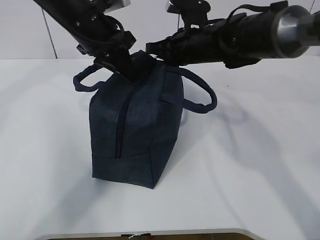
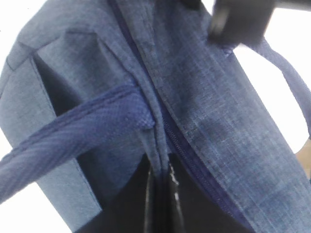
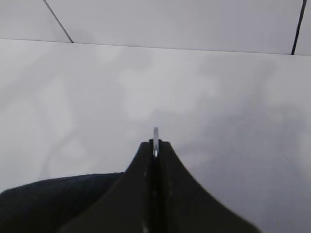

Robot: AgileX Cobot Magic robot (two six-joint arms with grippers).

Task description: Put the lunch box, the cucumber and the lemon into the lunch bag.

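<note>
Standing lengthwise toward camera, lunch bag (image 1: 136,131), left tool (image 2: 163,194) pinching its fabric, right tool (image 3: 155,145) clamping ring pull (image 3: 156,138)

Pretty bright, even light from above on the plain white surface (image 1: 260,165), with soft grey arm shadows spreading right of the boxy dark navy fabric bag (image 1: 135,130). Left wrist view is super close and blurry near the bottom edge, background blown out white. Right wrist view shows mottled faint shadows, foreground soft.
</note>
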